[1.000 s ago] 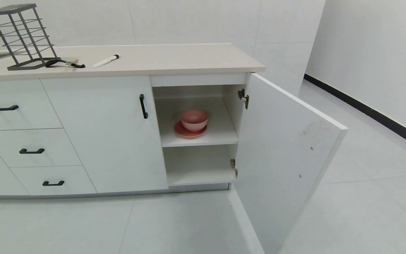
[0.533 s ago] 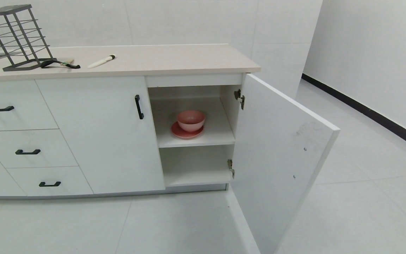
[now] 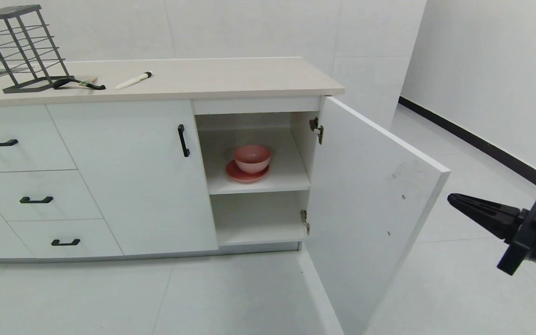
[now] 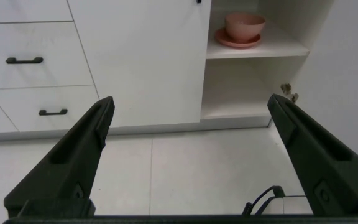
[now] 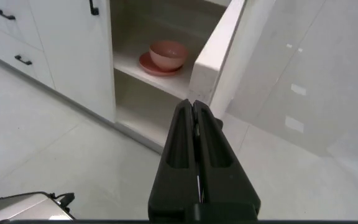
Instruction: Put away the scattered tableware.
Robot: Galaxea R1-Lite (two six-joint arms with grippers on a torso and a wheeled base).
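well, bowl (image 3: 252, 157) mouth-up on plate (image 3: 238, 173)

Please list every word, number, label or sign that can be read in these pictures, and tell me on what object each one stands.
None: no words, numbers or labels can be read.
The open white cabinet door bears only faint grey smudges and small dots.
The pink round bowl, the red flat plate under it and the black wire rack show no print.
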